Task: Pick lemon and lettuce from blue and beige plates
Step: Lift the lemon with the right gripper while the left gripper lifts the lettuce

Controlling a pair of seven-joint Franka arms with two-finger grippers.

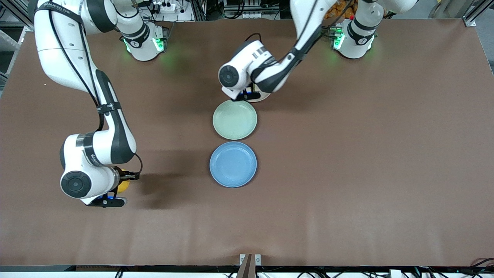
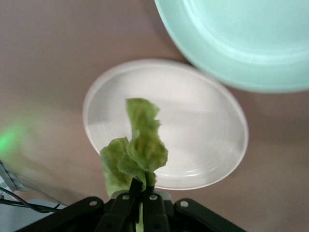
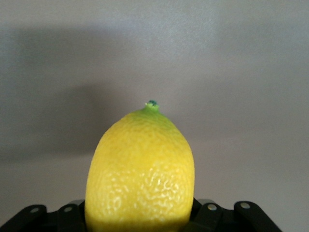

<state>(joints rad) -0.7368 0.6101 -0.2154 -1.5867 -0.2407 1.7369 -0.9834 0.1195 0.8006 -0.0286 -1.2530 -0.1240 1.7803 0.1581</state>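
My left gripper (image 1: 245,95) is shut on a green lettuce leaf (image 2: 141,147) and holds it up over the beige plate (image 2: 203,125). In the front view the left hand hides the leaf and most of that plate (image 1: 265,96). My right gripper (image 1: 119,189) is shut on a yellow lemon (image 1: 123,186) and holds it above the bare table toward the right arm's end. The lemon (image 3: 140,169) shows large in the right wrist view, between the fingers. The blue plate (image 1: 233,164) is empty.
A pale green plate (image 1: 234,119) lies between the beige plate and the blue plate, and is empty. It also shows in the left wrist view (image 2: 241,43). The brown table (image 1: 366,154) spreads wide toward the left arm's end.
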